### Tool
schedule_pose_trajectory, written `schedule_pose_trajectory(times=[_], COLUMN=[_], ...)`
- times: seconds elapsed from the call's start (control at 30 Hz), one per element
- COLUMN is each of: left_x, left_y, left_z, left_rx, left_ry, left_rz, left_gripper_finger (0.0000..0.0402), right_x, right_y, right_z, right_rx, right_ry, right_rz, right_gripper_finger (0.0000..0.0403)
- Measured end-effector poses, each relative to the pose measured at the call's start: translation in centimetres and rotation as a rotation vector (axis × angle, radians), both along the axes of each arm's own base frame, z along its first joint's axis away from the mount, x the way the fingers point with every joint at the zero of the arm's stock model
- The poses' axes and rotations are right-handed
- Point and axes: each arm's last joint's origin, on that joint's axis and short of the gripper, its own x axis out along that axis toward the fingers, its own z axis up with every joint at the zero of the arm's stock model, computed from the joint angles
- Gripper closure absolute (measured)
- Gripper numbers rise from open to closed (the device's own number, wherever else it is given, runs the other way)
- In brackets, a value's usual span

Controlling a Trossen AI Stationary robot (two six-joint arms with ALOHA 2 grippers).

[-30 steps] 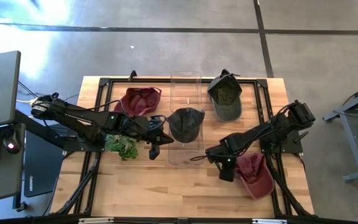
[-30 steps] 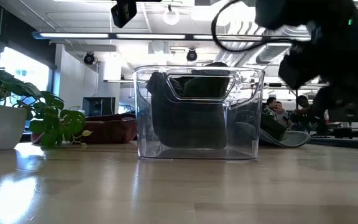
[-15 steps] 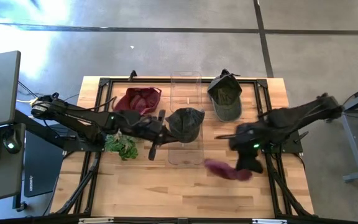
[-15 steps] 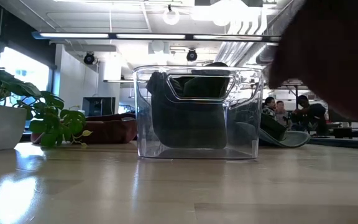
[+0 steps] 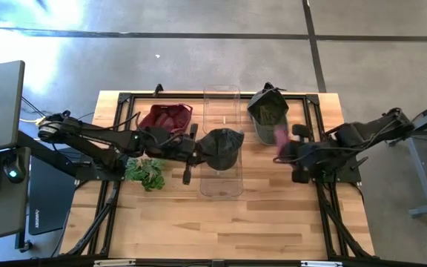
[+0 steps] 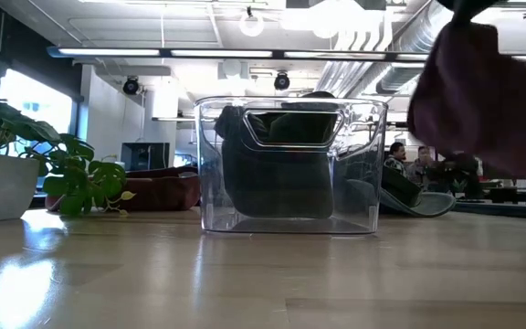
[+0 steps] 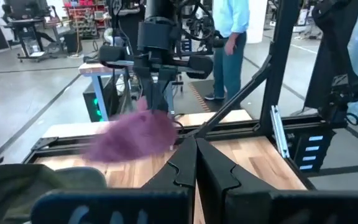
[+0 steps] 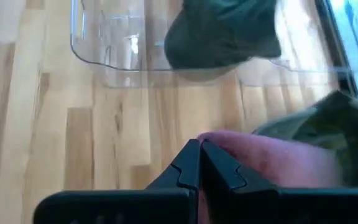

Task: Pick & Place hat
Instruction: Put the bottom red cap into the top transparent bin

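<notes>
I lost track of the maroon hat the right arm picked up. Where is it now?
In the high view, the maroon fabric hat hangs from the right gripper, right of the clear plastic bin and beside the olive-green cap.

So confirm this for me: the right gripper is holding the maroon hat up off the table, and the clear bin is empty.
Not quite. The clear bin is not empty: the high view shows a dark grey hat inside it. The rest stands: the right gripper holds the maroon hat off the table.

A maroon hat (image 5: 281, 135) hangs at the right gripper (image 5: 286, 150), a dark grey hat (image 5: 222, 147) sits in the clear bin (image 5: 222, 100), with an olive hat (image 5: 267, 113), dark red hat (image 5: 165, 119), green plant (image 5: 146, 173) on pale wood table (image 5: 199, 222)
</notes>
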Motion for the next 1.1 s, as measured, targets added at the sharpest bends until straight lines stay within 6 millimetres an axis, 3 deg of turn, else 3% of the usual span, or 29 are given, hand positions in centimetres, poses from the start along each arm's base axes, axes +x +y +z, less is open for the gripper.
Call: schedule_pose_trajectory(times=[0.13, 0.4, 0.5, 0.63, 0.73, 0.87, 0.97, 1.1], left_x=[0.0, 0.0, 0.0, -0.1, -0.1, -0.1, -0.1, -0.1], left_y=[-0.1, 0.0, 0.0, 0.0, 0.0, 0.0, 0.0, 0.0], left_z=[-0.1, -0.5, -0.7, -0.7, -0.8, -0.8, -0.8, -0.9], left_rx=[0.002, 0.002, -0.026, -0.037, -0.038, -0.038, -0.038, -0.037], left_ry=[0.011, 0.049, 0.067, 0.076, 0.085, 0.087, 0.087, 0.089], left_rz=[-0.001, 0.005, 0.009, 0.011, 0.011, 0.011, 0.011, 0.011], left_gripper_finger=[0.0401, 0.0401, 0.0401, 0.0401, 0.0401, 0.0401, 0.0401, 0.0401], right_x=[1.7, 2.9, 2.7, 2.5, 2.5, 1.3, -0.3, -2.4], right_y=[1.1, 4.2, 4.7, 4.8, 4.5, 3.7, 3.3, 2.7], right_z=[-2.2, -11.5, -12.8, -12.2, -10.8, -10.4, -12.0, -15.6], right_rx=[0.04, 0.282, 0.332, 0.423, 0.577, 0.761, 0.834, 0.906], right_ry=[0.138, 0.327, 0.357, 0.358, 0.356, 0.369, 0.389, 0.421], right_rz=[0.131, 0.302, 0.256, 0.164, -0.013, -0.417, -0.679, -0.984], right_gripper_finger=[0.0399, 0.0378, 0.0359, 0.0316, 0.0278, 0.0229, 0.0202, 0.0188])
